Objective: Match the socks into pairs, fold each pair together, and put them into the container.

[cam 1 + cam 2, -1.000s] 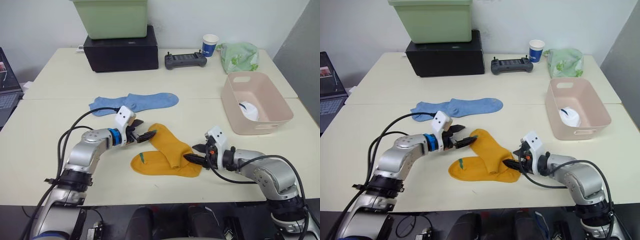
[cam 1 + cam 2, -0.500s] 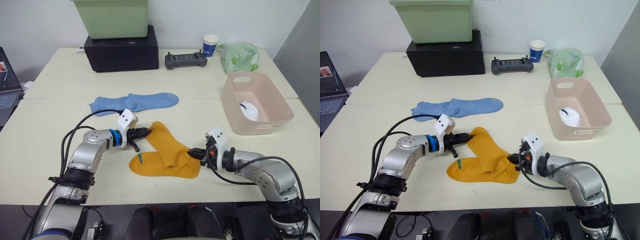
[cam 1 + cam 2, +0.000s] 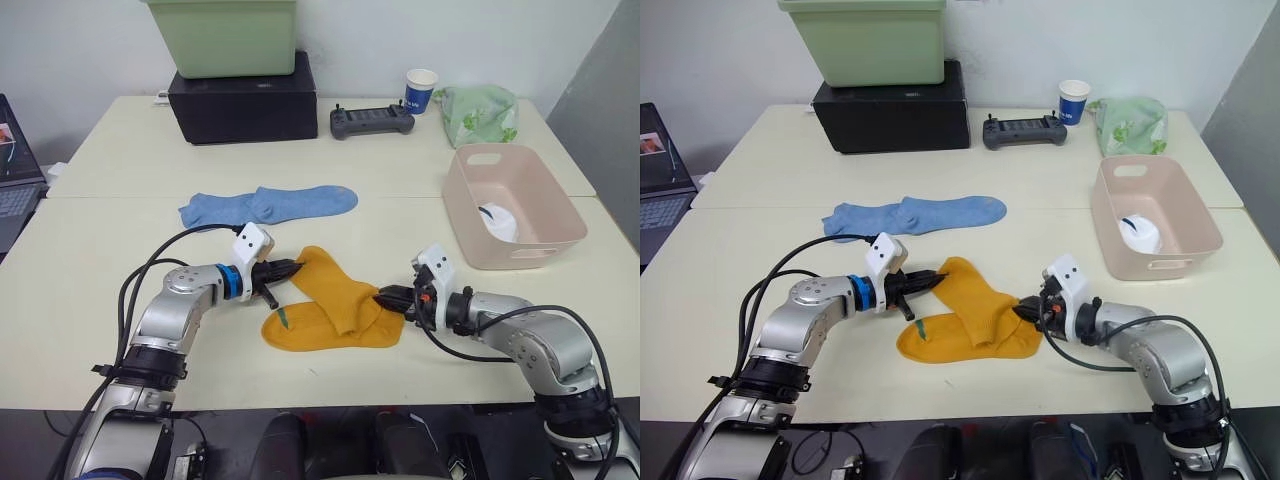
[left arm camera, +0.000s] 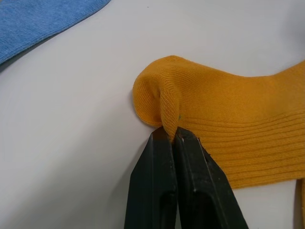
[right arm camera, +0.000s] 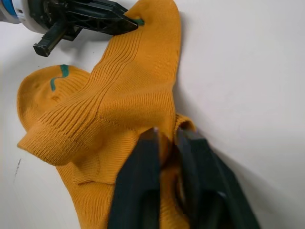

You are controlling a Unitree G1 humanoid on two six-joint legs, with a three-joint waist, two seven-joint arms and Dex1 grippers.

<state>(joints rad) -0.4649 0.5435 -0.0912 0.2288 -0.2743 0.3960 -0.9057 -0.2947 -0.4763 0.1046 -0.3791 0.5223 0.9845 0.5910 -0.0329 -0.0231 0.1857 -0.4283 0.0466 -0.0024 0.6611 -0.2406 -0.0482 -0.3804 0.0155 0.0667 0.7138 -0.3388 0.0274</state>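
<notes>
Left gripper is clamped on the orange socks' toe end and right gripper on the opposite end, near the table's front edge, evidently for folding. The basket stands at the right edge.

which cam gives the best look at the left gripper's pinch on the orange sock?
Left wrist view: the left gripper is shut on a raised fold at the orange sock's end. The right wrist view shows the same pinch side-on, smaller. Both eye views show where it sits, with the contact too small to judge.
</notes>
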